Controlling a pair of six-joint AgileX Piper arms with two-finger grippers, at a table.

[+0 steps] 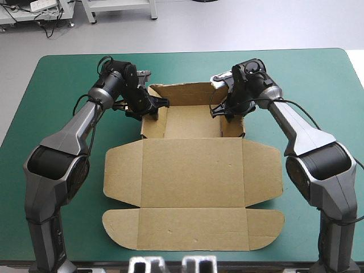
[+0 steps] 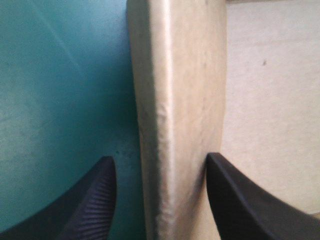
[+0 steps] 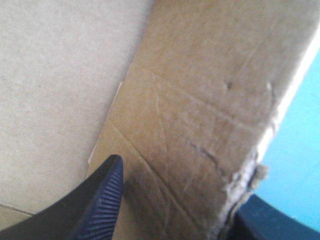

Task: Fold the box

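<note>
**Item:** box (image 1: 193,176), a cut sheet of brown board, part-formed.

**Location:** middle of the worktop (image 1: 57,85), a table under a teal-green cover. The box lay clear of all four edges.

**Form:** an open tray stood at the far end, with its back wall and both side walls raised. The lid panel lay flat on the cover on the robot's side of the tray, with one side flap spread flat to each side. A round-cornered tuck flap lay nearest the near edge.

**Orientation:** the sheet ran from far to near, with the tray end towards the far edge and the tuck flap towards the near edge. The tray's own long axis lay crosswise, left to right, parallel with the far edge. Its mouth faced up.

**Left pincer** (image 1: 152,108), two broad black curved fingers: stood open astride the tray's left wall. The outer finger (image 2: 92,205) was over the teal-green cover, just beside the wall. The inner finger (image 2: 245,200) was inside the tray, touching the wall's inner face.

**Right pincer** (image 1: 233,116), same pattern: stood open astride the tray's right wall. One finger (image 3: 97,205) was inside the tray, beside the wall. The other finger (image 3: 280,222) was outside, partly hidden behind the wall's ragged top edge.
</note>
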